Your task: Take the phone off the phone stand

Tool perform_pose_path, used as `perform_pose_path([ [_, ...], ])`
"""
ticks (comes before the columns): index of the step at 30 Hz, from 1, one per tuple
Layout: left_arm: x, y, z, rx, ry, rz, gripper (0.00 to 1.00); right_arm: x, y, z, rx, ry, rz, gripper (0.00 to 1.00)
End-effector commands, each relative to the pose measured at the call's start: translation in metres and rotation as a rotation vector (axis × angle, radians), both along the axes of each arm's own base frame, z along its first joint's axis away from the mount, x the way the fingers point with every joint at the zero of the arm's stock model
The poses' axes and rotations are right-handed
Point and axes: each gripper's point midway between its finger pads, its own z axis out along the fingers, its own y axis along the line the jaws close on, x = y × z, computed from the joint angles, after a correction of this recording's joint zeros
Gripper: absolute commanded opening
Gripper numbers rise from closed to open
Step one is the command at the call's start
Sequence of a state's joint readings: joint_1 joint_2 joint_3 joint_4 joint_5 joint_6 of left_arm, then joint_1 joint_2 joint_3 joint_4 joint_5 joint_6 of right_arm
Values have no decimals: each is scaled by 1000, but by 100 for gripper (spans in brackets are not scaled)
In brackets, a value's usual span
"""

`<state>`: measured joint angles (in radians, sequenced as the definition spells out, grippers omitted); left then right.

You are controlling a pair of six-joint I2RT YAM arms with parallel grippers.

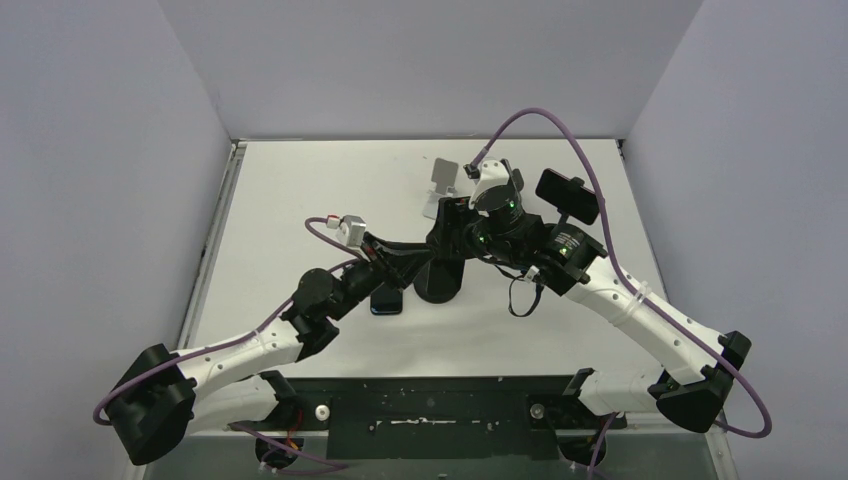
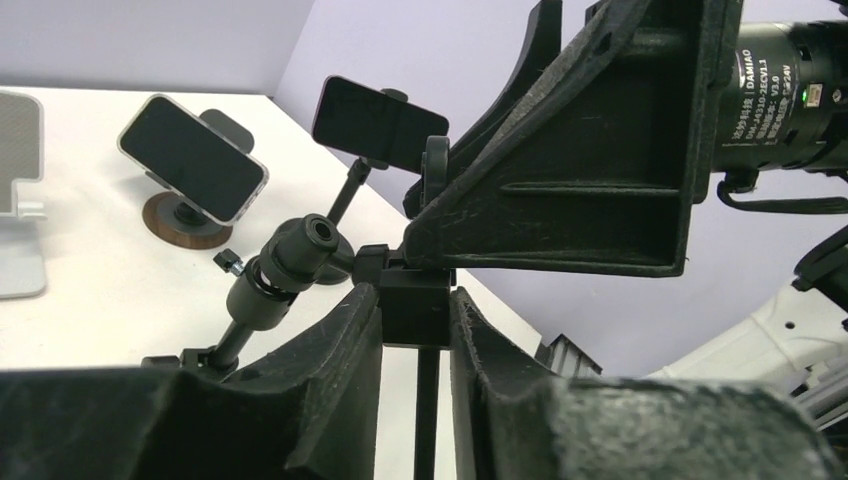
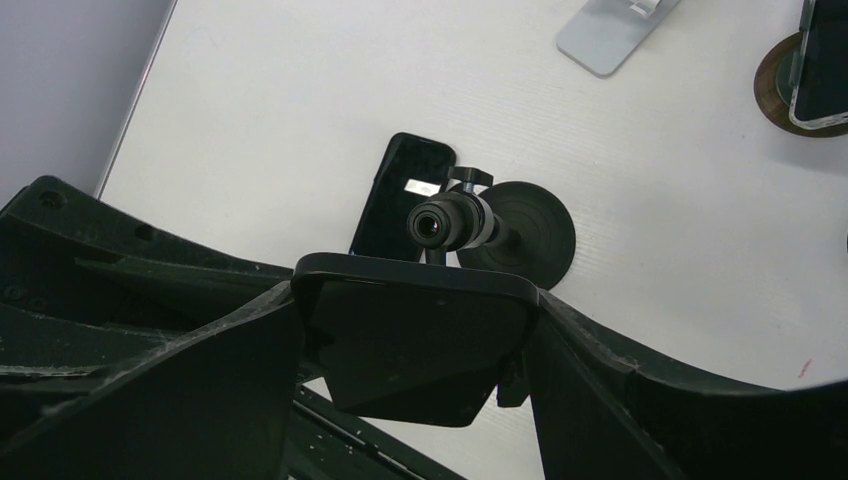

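A black phone (image 3: 415, 345) is held at its two side edges between my right gripper's (image 3: 415, 330) fingers, above the black phone stand's ball joint (image 3: 448, 222) and round base (image 3: 525, 235). My left gripper (image 2: 415, 300) is shut on the stand's black clamp block (image 2: 415, 310), with a thin rod hanging below it. In the top view both grippers meet over the stand's base (image 1: 437, 285), the left (image 1: 425, 250) coming from the left and the right (image 1: 462, 228) from the back right. I cannot tell whether the phone still sits in the clamp.
A second black phone (image 3: 402, 195) lies flat on the table beside the base. A silver stand (image 1: 440, 185) is at the back. A phone on a wooden-base stand (image 2: 193, 160) and another on a black arm stand (image 2: 375, 122) are at the back right.
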<state>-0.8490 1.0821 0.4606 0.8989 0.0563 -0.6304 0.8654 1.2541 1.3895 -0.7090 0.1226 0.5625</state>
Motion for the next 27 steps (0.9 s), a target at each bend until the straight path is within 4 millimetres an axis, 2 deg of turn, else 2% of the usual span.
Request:
perform_pose_path([
  [1, -2, -2, 29, -42, -69, -12, 14, 7, -4, 7, 0, -43, -30, 37],
  [3, -2, -2, 28, -39, -70, -14, 1, 6, -4, 7, 1, -42, -29, 37],
  [6, -1, 0, 26, -47, -60, 0, 0, 5, -5, 7, 8, -42, -31, 35],
  [10, 4, 10, 21, -107, -12, 38, 0, 3, -3, 5, 28, -41, -26, 27],
  [13, 10, 14, 19, -160, 26, 33, 0, 2, -1, 4, 47, -41, -16, 17],
  [16, 14, 17, 18, -210, 60, 19, 0, 1, 1, 5, 62, -38, -10, 0],
  [27, 20, 24, 18, -333, 136, -31, 0, -9, 8, 17, 165, -40, 25, 0],
])
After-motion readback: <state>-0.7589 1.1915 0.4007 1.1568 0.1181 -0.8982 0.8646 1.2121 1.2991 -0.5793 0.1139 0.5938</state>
